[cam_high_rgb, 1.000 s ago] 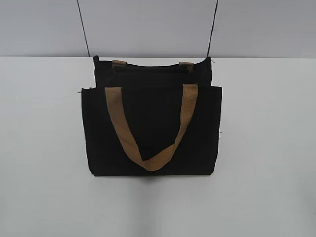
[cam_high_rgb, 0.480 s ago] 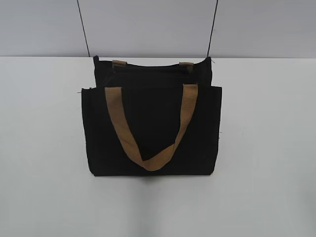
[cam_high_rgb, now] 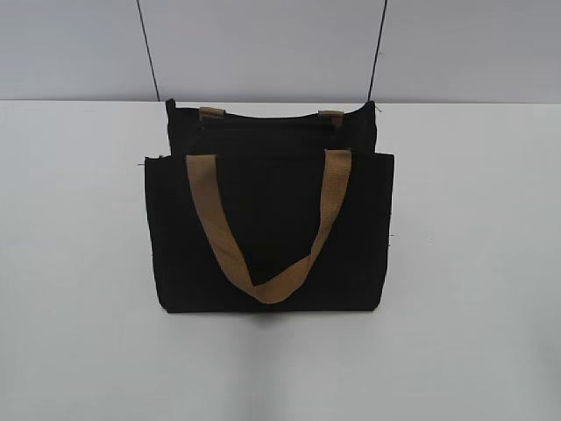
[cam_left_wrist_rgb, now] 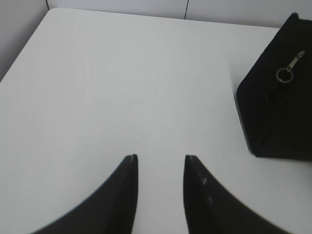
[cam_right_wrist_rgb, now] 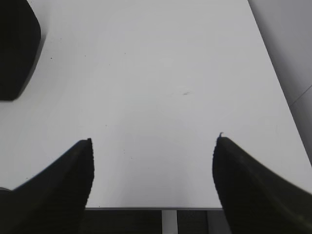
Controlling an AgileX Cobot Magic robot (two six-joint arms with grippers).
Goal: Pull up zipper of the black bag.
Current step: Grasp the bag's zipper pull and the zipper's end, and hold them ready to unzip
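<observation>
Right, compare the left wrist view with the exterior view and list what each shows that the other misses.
Only the left wrist view shows the silvery metal zipper pull with its ring on the bag's end, and the left gripper, jaws apart over bare table. Only the exterior view shows the tan webbing strap handle hanging down the front panel. Both show the rectangular black fabric bag and the white table.

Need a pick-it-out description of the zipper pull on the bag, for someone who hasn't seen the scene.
On the white table stands one black bag with tan strap handles. In the left wrist view, look at the bag's narrow end near its top corner: the zipper pull hangs there. It is the only silvery metal piece, a slim tab with a small ring, against plain black fabric.
</observation>
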